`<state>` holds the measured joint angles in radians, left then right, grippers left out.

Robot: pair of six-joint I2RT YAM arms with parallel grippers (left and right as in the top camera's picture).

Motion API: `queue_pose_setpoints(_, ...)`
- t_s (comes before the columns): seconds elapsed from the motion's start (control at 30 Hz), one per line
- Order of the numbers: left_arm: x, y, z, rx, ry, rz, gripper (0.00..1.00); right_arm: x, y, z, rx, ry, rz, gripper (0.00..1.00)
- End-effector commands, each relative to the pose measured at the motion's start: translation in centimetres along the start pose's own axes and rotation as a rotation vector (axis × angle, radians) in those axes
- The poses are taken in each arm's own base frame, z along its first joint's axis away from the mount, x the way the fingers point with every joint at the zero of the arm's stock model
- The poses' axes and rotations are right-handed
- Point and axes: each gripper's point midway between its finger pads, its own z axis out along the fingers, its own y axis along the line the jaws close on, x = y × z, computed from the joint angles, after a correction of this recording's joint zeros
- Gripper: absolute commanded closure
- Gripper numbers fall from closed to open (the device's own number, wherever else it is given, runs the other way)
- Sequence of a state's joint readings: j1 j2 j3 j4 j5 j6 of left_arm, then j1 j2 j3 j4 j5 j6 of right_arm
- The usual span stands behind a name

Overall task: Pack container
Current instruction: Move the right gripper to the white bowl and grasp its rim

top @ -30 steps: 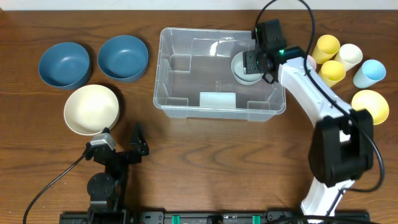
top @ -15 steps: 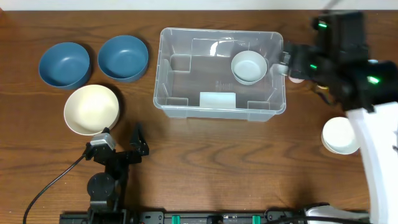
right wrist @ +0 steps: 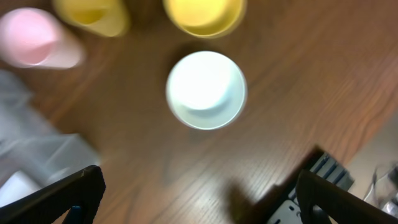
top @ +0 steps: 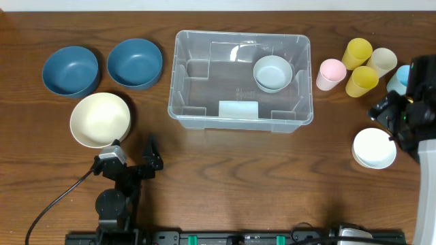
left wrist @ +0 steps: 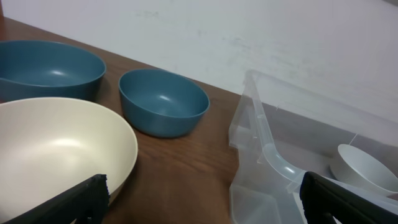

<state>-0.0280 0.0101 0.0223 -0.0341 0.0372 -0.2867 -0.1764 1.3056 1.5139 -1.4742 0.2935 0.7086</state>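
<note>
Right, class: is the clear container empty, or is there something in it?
Not empty. The overhead view shows one pale bowl sitting upright inside the container, toward its right end.

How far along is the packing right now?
Done: one pale bowl sits in the container. In hand: nothing; the right gripper, jaws open, hovers near the white bowl. Left, seemingly: that bowl, two blue bowls, the cream bowl and the cups outside.

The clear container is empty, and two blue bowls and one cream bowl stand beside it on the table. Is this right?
Not quite. The container is not empty: one pale bowl lies inside it, as the overhead view shows. The two blue bowls and the cream bowl do stand beside it.
</note>
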Motion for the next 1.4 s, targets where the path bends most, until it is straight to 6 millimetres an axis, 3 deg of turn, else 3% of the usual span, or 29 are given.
queue_pose_setpoints(0.0,1.4,1.0,0.1,-0.043,0.038,0.019,0.02,1.1,-2.1,3.4,0.096,0.029,0.118,0.01)
queue_pose_setpoints(0.33,1.4,1.0,0.1,-0.043,0.038,0.019,0.02,6.1,-3.5,13.2,0.111,0.171,0.22,0.01)
queue_pose_setpoints(0.7,1.4,1.0,0.1,-0.043,0.038,0.019,0.02,7.8,-5.8,18.0,0.118,0.173,0.309,0.01)
queue_pose_setpoints(1.0,1.4,1.0,0.1,-0.043,0.038,0.019,0.02,7.6,-4.9,20.7,0.044,0.091,0.314,0.03)
queue_pose_setpoints(1.07,1.4,1.0,0.1,-0.043,0.038,0.019,0.02,7.4,-4.7,21.0,0.032,0.076,0.311,0.1)
queue_pose_setpoints(1.2,1.4,1.0,0.1,-0.044,0.038,0.019,0.02,7.3,-4.6,21.3,0.022,0.061,0.31,0.54)
queue_pose_setpoints(1.3,1.4,1.0,0.1,-0.044,0.038,0.019,0.02,7.6,-4.7,21.6,0.022,0.061,0.307,0.8)
queue_pose_setpoints(1.37,1.4,1.0,0.1,-0.043,0.038,0.019,0.02,7.8,-4.8,21.7,0.025,0.064,0.304,0.92)
